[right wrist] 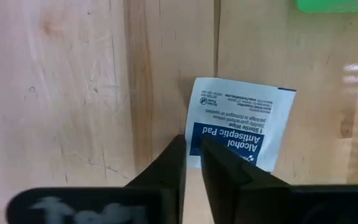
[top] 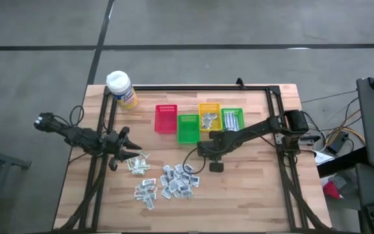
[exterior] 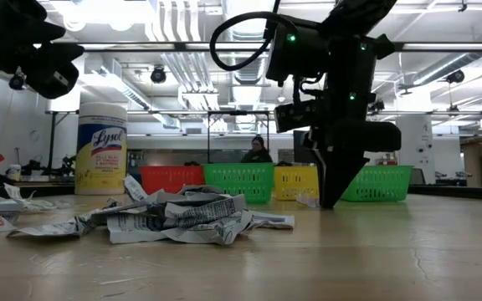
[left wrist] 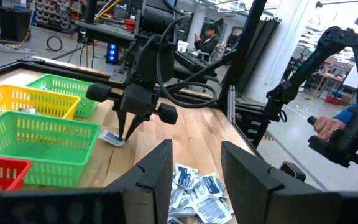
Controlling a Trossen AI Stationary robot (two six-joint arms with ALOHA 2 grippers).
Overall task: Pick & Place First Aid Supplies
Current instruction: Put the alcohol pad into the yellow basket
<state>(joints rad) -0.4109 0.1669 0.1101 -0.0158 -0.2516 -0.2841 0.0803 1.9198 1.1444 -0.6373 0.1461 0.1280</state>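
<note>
Right pincer [right wrist: 193, 163] is nearly closed on the edge of an alcohol pad packet [right wrist: 241, 127] lying on the table [right wrist: 73, 93], frame centre; left pincer [left wrist: 194, 171] is held open, empty.

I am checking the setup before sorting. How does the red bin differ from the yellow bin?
The red bin is at the row's left end; the yellow bin stands further right, past a green bin. The red one looks empty, while the yellow one holds several packets. Both are small plastic mesh bins.

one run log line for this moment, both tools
right tool: pinching edge of white-and-blue alcohol pad packet on wooden table | left tool: open, waiting above loose packet pile
</note>
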